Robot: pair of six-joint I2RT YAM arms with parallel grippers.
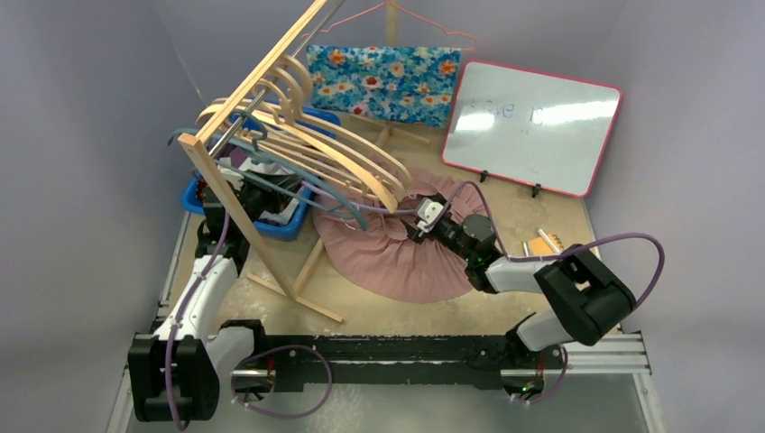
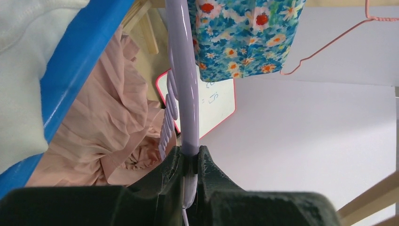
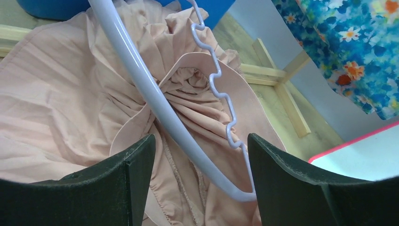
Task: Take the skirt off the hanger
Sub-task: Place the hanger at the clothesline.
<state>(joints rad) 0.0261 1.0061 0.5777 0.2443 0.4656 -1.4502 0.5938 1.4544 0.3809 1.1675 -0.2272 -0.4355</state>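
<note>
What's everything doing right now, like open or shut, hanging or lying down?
Left tool, shut on the hanger.
Right tool, open above the skirt.
Hanger, one end above the waistband.
Skirt, heaped on the table.
Flowery cloth, hanging up.
Whiteboard, propped upright.

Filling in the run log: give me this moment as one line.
left gripper: shut on hanger | right gripper: open over skirt waistband | skirt: on table, hanger end above waistband opening
</note>
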